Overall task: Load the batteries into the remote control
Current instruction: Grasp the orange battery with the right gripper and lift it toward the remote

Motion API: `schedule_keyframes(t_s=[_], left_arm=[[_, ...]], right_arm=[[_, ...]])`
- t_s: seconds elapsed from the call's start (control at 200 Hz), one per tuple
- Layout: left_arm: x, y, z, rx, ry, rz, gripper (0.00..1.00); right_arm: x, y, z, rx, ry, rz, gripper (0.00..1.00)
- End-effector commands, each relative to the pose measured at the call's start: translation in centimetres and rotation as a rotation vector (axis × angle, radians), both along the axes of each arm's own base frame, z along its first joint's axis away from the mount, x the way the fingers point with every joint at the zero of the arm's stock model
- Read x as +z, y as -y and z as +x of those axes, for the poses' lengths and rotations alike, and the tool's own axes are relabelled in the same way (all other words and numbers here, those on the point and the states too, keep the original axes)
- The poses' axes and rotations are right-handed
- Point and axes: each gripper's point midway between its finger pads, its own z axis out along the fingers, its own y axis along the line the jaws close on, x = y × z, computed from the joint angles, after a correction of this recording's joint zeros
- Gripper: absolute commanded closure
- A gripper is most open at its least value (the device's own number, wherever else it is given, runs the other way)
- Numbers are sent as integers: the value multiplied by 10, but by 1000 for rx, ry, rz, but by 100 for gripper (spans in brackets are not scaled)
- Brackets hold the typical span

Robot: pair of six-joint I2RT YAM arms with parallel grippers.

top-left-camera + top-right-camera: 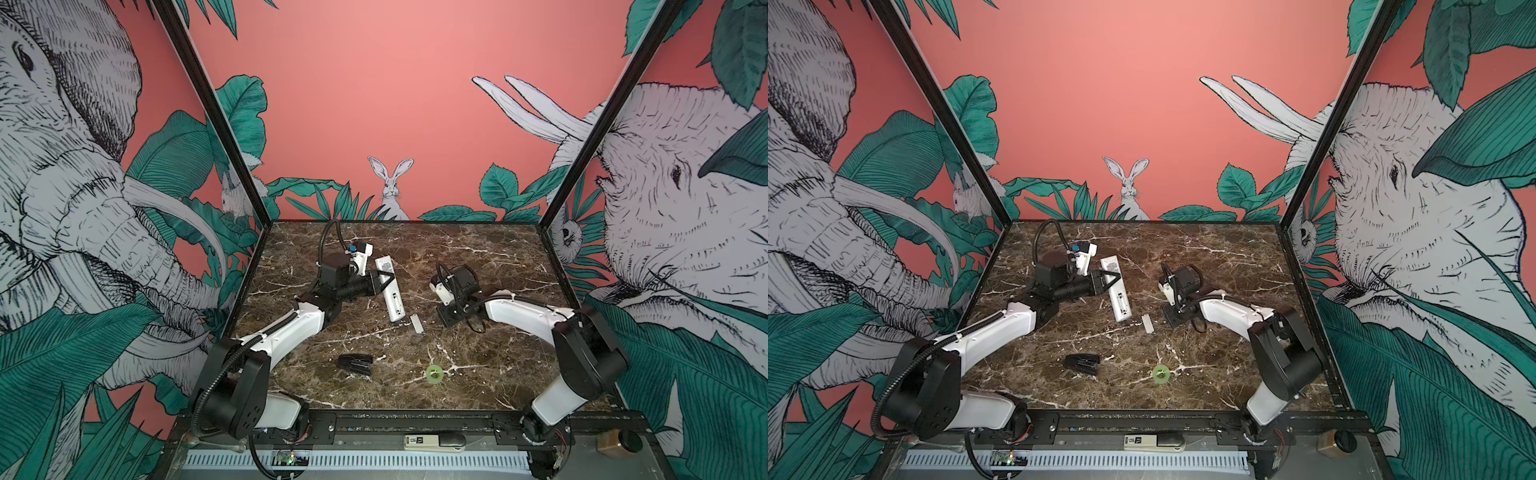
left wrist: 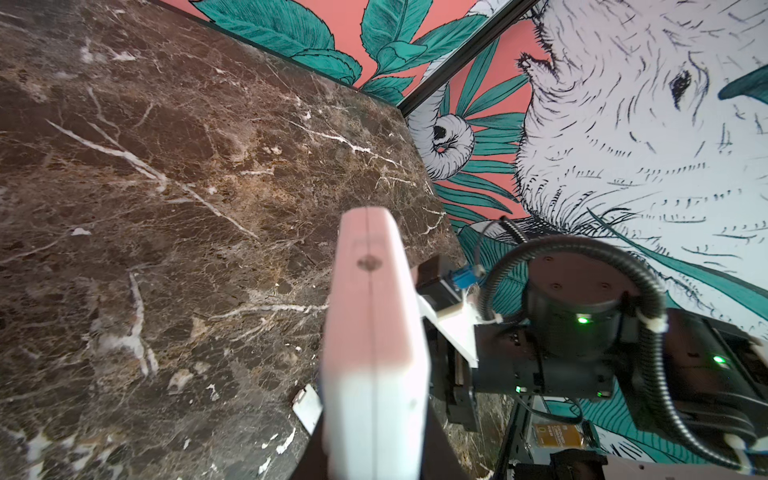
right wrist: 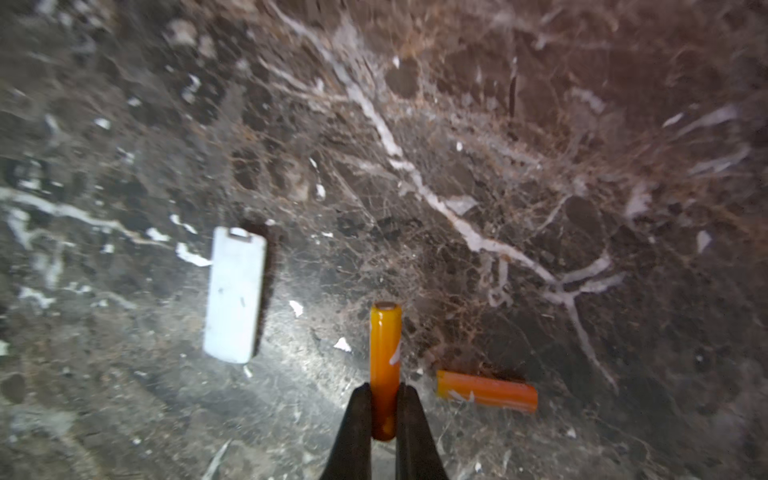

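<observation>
1. Beside the battery cover (image 3: 236, 295), the right gripper (image 3: 384, 399) clamps one orange battery (image 3: 385, 353); the second battery (image 3: 486, 391) lies farther from that cover.
2. Near the cover, the left gripper (image 1: 384, 279) clamps the remote control (image 1: 390, 299).
3. Neither battery is loaded yet; both insertions remain.

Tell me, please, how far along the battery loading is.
Done: the cover lies off on the table, and the left gripper holds the remote control. In hand: the right gripper pinches one battery. Left: inserting it and the second battery lying nearby.
</observation>
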Motion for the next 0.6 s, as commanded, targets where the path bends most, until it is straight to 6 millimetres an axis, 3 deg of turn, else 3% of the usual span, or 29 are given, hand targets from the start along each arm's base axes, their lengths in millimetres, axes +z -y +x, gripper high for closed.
schedule_keyframes(t_s=[0.0, 0.325, 0.595], left_arm=[[9, 0, 3, 5, 28, -61, 100], [-7, -4, 11, 91, -24, -145, 100], [-34, -5, 11, 173, -125, -151, 100]], right_arm=[[32, -9, -1, -6, 44, 109, 98], [92, -28, -20, 64, 88, 193, 98], [106, -62, -26, 134, 84, 192, 98]])
